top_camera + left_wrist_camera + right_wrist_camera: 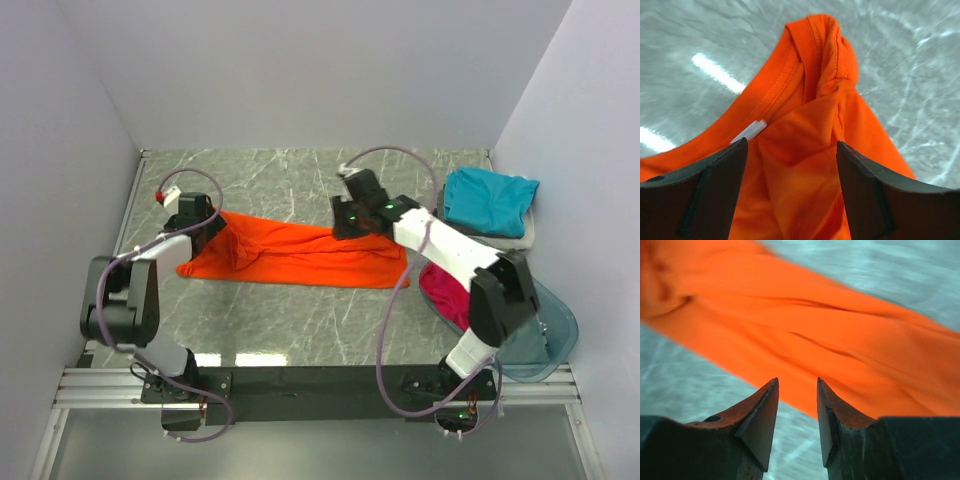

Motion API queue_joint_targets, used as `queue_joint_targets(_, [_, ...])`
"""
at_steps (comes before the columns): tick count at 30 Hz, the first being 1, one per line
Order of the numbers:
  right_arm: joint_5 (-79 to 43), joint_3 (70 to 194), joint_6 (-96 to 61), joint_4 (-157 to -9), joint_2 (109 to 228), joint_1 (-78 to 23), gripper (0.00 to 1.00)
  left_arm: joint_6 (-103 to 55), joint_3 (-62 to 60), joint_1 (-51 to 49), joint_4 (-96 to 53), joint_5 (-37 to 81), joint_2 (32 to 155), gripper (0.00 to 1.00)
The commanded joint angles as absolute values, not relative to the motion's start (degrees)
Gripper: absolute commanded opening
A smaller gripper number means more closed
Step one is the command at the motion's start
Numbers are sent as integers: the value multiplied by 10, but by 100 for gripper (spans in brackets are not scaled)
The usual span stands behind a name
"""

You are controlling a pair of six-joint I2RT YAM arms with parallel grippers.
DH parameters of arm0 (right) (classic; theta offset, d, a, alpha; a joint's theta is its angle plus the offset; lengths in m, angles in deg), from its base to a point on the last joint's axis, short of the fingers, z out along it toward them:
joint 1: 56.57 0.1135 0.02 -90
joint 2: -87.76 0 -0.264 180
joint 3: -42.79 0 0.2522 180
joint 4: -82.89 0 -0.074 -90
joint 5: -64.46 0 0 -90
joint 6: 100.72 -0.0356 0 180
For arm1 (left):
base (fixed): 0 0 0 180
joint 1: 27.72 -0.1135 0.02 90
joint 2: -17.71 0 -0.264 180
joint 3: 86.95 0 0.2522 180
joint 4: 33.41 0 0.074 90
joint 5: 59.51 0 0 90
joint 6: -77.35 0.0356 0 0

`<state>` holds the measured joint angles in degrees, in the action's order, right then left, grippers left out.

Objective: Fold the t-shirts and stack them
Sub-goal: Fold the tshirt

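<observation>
The left gripper (791,150) stood wide over the collar of the orange t-shirt (300,255), banded across the mid tabletop (280,320), the right gripper (797,385) narrowly parted and empty by its far edge; a one-layer pinch could pull the fold askew.

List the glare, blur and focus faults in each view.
Top external: sharp but for the motion-blurred right arm, with two glare patches on the table's near edge but no harsh glare on the bright orange cloth t-shirt. Left wrist: white glare streaks lie on the grey marbled table, which looks soft, while the shirt's collar seam is crisp. Right wrist: shirt and table are smeared and out of focus, and only the right gripper is sharp.
</observation>
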<state>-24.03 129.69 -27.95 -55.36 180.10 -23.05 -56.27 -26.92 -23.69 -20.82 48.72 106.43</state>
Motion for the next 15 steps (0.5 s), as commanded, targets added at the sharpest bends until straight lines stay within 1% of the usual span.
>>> queue_joint_targets(1, [-194, 1356, -295, -581, 1863, -187, 44, -537, -216, -245, -246, 450, 1108, 76])
queue_joint_targets(7, [-165, 1447, -303, -595, 1956, -119, 43, -525, -175, -262, -243, 459, 1153, 74])
queue_joint_targets(15, [-125, 1559, -322, -622, 2075, -67, 43, -516, -153, -298, -237, 412, 1175, 74])
